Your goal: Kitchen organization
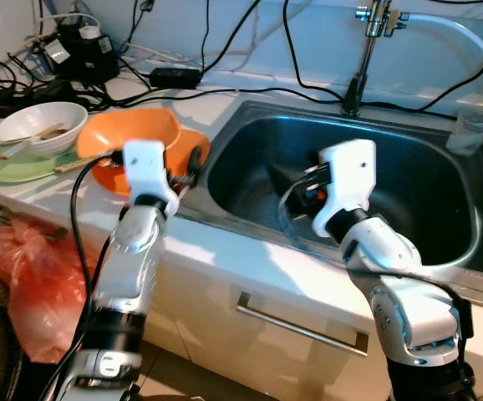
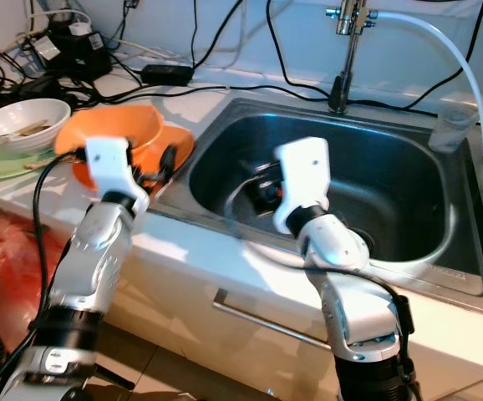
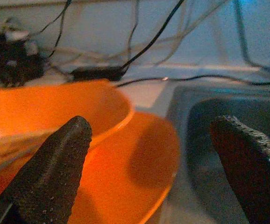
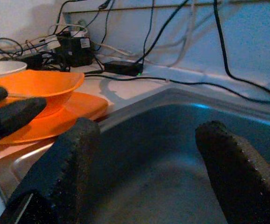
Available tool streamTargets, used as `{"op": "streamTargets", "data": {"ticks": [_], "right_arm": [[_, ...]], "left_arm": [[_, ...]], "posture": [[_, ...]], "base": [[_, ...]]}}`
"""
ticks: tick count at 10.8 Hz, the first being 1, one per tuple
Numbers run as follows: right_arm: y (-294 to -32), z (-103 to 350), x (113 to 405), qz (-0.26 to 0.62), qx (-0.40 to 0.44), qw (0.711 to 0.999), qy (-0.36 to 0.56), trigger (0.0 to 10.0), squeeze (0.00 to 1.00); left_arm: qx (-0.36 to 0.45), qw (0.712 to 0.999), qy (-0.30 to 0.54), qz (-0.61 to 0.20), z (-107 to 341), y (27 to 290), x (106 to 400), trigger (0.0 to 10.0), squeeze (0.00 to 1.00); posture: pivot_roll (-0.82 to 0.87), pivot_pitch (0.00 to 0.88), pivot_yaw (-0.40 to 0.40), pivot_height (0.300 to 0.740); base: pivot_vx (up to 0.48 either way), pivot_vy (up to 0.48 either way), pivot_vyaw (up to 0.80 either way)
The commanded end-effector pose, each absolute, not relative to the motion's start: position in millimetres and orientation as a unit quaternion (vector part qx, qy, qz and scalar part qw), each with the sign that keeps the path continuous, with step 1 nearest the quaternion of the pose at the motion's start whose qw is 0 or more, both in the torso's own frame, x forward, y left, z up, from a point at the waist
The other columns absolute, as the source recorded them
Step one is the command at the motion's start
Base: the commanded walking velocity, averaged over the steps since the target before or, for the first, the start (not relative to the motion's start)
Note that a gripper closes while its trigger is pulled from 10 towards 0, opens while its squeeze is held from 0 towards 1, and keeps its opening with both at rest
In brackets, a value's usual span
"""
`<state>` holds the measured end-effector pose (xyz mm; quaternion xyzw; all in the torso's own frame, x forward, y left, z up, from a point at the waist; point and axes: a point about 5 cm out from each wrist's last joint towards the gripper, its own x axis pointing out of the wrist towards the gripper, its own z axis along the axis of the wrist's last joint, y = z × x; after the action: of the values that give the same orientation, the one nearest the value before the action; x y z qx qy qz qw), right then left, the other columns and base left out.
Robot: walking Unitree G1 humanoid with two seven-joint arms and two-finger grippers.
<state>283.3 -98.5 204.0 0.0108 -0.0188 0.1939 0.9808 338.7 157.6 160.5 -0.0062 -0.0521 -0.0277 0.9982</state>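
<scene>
Fingers spread wide on both my grippers: left gripper (image 3: 149,172) over the orange bowl (image 1: 133,138) and plate (image 3: 125,182) at the sink's left rim, right gripper (image 4: 149,172) above the sink (image 1: 425,192).

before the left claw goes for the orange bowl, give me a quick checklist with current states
1. Left claw open: ok, both fingers spread wide.
2. Left claw empty: ok, nothing between its fingers.
3. Orange bowl within approach: ok, its rim lies just ahead of the left claw.
4. Bowl seated steadily: cannot tell; it sits on an orange plate near the sink edge.
5. Right claw out of the way: ok, open over the sink basin.
6. Bowl empty: not ok, sticks that look like chopsticks lie in it.
</scene>
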Motion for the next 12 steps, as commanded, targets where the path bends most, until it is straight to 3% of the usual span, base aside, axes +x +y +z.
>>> {"op": "streamTargets", "data": {"ticks": [1,4,6,9,12], "right_arm": [[-99,199,283,0.187,0.026,0.982,0.002,10.0,0.0],[-89,198,277,0.183,0.119,0.976,0.016,10.0,0.0],[-89,201,275,0.218,0.081,0.972,0.007,10.0,0.0],[-91,185,275,0.183,0.092,0.977,0.064,10.0,0.0],[-95,184,276,0.148,0.068,0.984,0.067,10.0,0.0]], "left_arm": [[-0.003,0.999,-0.04,-0.004,156,167,338,10.0,0.0],[0.019,0.998,-0.065,0.015,172,175,339,10.0,0.0],[0.033,0.995,-0.094,0.023,191,176,343,10.0,0.0],[0.052,0.991,-0.124,0.01,201,171,338,10.0,0.0],[0.064,0.989,-0.116,0.063,193,189,332,10.0,0.0]], "posture": [[-0.04,0.0,0.04,0.74],[-0.04,0.0,0.039,0.74],[-0.03,0.0,0.042,0.74],[-0.03,0.0,0.038,0.74],[-0.03,0.0,0.029,0.74]], "base": [[0.0,0.0,0.0],[0.0,0.0,0.0],[0.0,0.0,0.0],[0.0,0.0,0.0],[0.0,0.0,0.0]]}}
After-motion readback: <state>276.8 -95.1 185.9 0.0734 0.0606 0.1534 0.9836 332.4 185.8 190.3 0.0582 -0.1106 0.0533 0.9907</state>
